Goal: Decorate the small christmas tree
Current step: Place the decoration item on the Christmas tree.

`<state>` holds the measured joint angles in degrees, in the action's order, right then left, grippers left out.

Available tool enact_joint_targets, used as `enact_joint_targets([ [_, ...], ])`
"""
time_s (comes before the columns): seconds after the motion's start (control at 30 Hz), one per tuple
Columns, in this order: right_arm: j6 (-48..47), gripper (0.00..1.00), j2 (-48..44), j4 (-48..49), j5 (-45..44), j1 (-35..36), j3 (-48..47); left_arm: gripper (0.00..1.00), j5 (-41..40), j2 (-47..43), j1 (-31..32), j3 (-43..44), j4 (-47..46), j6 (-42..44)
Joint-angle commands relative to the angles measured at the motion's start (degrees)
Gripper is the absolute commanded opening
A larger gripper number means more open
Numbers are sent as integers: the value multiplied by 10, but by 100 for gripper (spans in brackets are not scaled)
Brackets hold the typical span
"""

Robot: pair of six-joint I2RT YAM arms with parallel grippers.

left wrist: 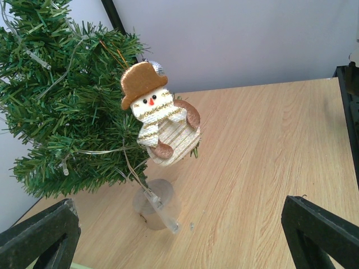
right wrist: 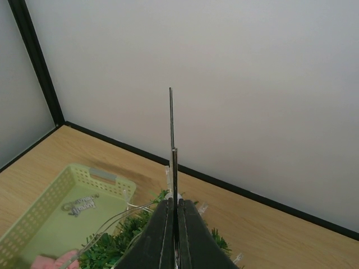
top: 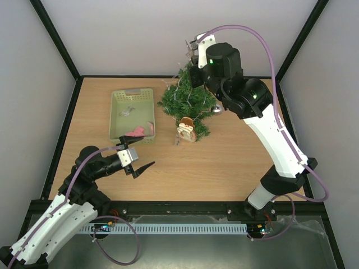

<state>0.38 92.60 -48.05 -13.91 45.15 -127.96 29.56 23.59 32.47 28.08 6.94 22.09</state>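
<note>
The small christmas tree (top: 188,103) stood at twelve o'clock on the tabletop (top: 224,162): likely light, tippy and springy-branched, best steadied low on its trunk. The right tool (right wrist: 174,204) pinched a thin flat piece (right wrist: 171,123) above it; the left tool (top: 136,157) gaped at seven o'clock.

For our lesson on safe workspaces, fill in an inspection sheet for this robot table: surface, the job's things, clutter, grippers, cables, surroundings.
Surface: wooden table, light grain.
Job's things: small christmas tree upright near the back edge, with a snowman ornament hanging on its near side. The pale green basket to its left holds a pink piece and a silvery piece.
Clutter: nothing seen.
Grippers: left gripper open, low by the basket's near end. Right gripper shut on a thin flat piece, raised above the tree.
Cables: a purple cable loops along each arm. A clear light string winds through the tree.
Surroundings: white walls with a black frame.
</note>
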Motion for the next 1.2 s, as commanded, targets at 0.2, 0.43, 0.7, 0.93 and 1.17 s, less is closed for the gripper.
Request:
enact_joint_targets([
  [0.2, -15, 2, 15, -36, -21, -2, -59, 99, 10, -2, 1, -5, -6, 9],
  [0.43, -17, 2, 25, -51, -16, -8, -67, 99, 10, -3, 1, -6, -5, 9],
  [0.7, -11, 2, 23, -52, 16, -20, -72, 100, 10, -3, 1, -5, -5, 9],
  [0.93, -4, 2, 21, -53, 39, -23, -73, 99, 11, -3, 1, -6, -4, 10],
  [1.17, -2, 2, 18, -58, 41, -23, -77, 99, 13, -3, 1, -6, -4, 10],
])
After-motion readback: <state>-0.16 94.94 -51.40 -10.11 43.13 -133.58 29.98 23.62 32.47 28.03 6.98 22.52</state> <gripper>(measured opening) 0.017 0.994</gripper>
